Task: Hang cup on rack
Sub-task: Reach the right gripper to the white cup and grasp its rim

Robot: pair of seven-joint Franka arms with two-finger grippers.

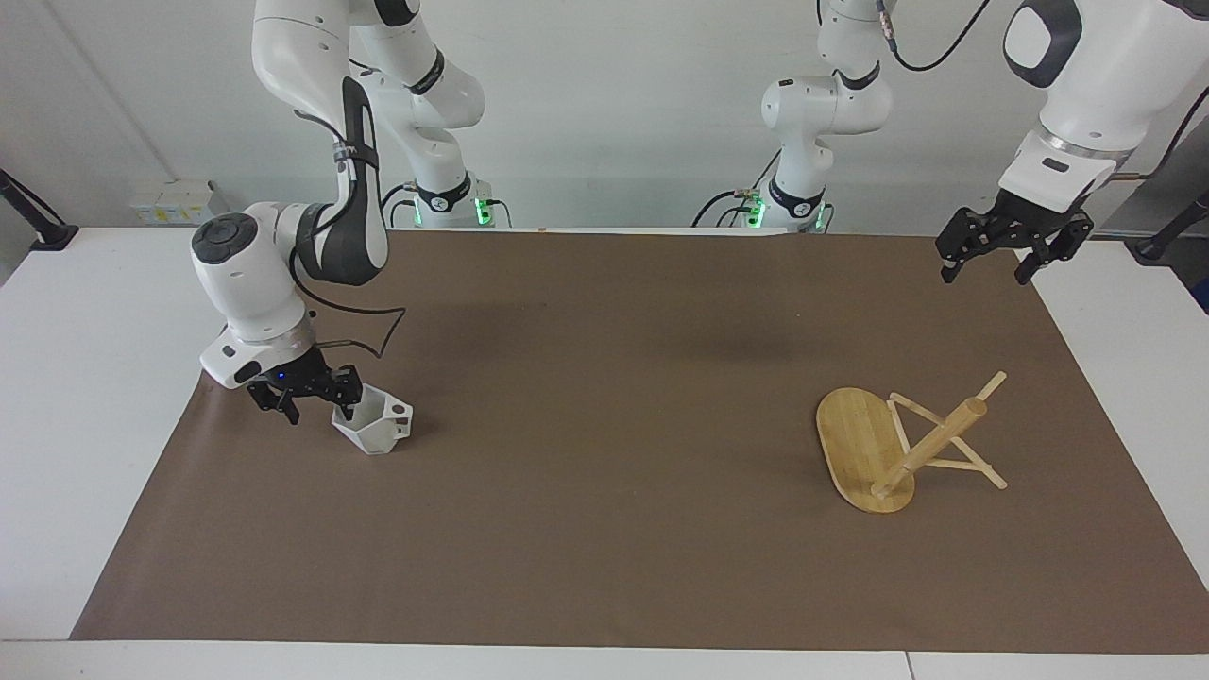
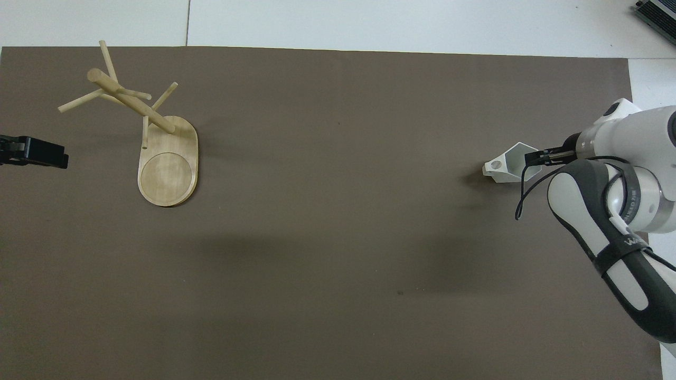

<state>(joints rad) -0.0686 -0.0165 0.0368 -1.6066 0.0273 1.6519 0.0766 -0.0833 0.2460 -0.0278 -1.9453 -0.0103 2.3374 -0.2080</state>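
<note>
The white faceted cup (image 1: 374, 428) sits on the brown mat (image 1: 604, 529) toward the right arm's end, its pierced handle pointing toward the left arm's end; it also shows in the overhead view (image 2: 506, 167). My right gripper (image 1: 315, 408) is open and low at the cup, one finger inside the rim and the other outside the wall; in the overhead view it (image 2: 540, 157) covers the cup's rim. The bamboo rack (image 1: 893, 451) stands on its oval base toward the left arm's end, also seen from overhead (image 2: 158, 142). My left gripper (image 1: 988, 268) is open and waits in the air beside the rack's end of the mat.
The brown mat (image 2: 338, 237) covers most of the white table (image 1: 85, 453). The right arm's elbow and cable (image 2: 597, 211) hang over the mat's edge near the cup. The left gripper's tip (image 2: 33, 152) shows at the overhead view's edge.
</note>
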